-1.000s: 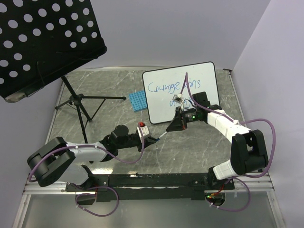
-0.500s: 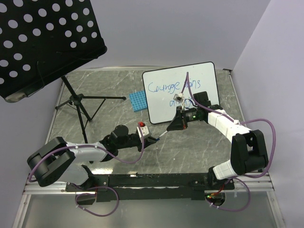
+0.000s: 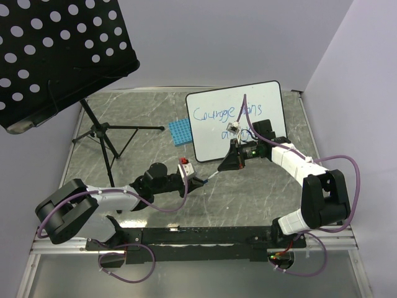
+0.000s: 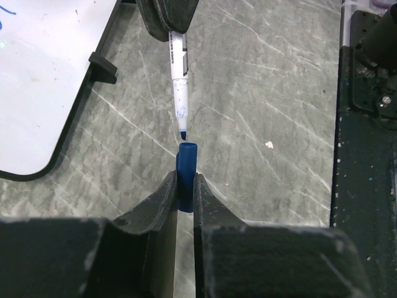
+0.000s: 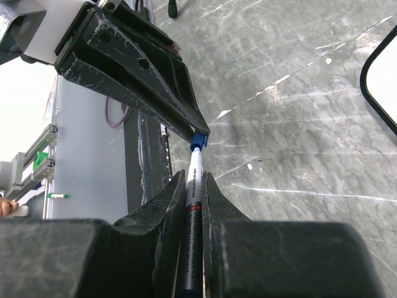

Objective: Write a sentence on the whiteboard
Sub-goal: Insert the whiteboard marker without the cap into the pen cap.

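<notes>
From above, the whiteboard point(image 3: 267, 99) stands at about 1 o'clock on the table point(image 3: 142, 112), with a blue rack point(image 3: 180, 132) at its 9 o'clock side. The sentence point(image 3: 214, 114) is on the board in blue cursive. The top line reads "Courage wins", and the right arm covers part of the lower line. The writing looks finished, so I judge that only the capping is left. At 6 o'clock from the board's lower left corner, the left gripper point(image 3: 197, 180) and right gripper point(image 3: 222, 166) meet nose to nose, with the marker point(image 3: 212, 177) bridging the gap between them.

In the left wrist view, the left fingers are nearly closed and pinch a blue cap point(image 4: 187, 162) with its mouth facing 12 o'clock. The marker comes down from 12 o'clock, and its blue tip is right at the cap's mouth but not yet seated (contact is too close to call). A corner of the board sits at 10 o'clock.

In the right wrist view, the right jaws are clamped tight on the marker barrel, which points toward 12 o'clock. The left fingers come in from 11 o'clock with the cap on the tip's line. The board's edge shows at 2 o'clock.

Little differs from a second earlier. Both grips are the same. The right wrist has stayed still.
</notes>
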You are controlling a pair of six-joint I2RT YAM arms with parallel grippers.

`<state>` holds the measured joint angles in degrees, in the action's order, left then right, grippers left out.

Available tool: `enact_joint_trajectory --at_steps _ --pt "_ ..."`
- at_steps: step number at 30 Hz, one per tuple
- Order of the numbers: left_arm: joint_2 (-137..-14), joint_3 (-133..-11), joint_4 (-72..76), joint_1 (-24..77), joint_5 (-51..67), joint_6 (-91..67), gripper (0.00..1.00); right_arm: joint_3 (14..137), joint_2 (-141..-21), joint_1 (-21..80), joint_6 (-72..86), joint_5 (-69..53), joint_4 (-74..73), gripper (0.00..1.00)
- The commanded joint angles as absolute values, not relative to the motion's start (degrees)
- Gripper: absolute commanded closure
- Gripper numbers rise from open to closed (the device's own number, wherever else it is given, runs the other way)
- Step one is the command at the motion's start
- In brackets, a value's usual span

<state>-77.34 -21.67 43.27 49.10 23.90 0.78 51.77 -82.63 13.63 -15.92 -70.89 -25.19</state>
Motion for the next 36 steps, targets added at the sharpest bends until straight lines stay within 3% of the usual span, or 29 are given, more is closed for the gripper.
enact_joint_trajectory --at_steps 1,36 --pt "-76.38 -23.99 45.26 48.87 24.43 -1.58 0.99 53.7 -82.09 13.54 -16.61 -72.25 -24.26 1.0" --pt "-83.14 -33.22 47.02 48.69 28.47 -12.91 0.99 53.35 -84.9 17.23 -14.68 -72.86 -22.41 1.0"
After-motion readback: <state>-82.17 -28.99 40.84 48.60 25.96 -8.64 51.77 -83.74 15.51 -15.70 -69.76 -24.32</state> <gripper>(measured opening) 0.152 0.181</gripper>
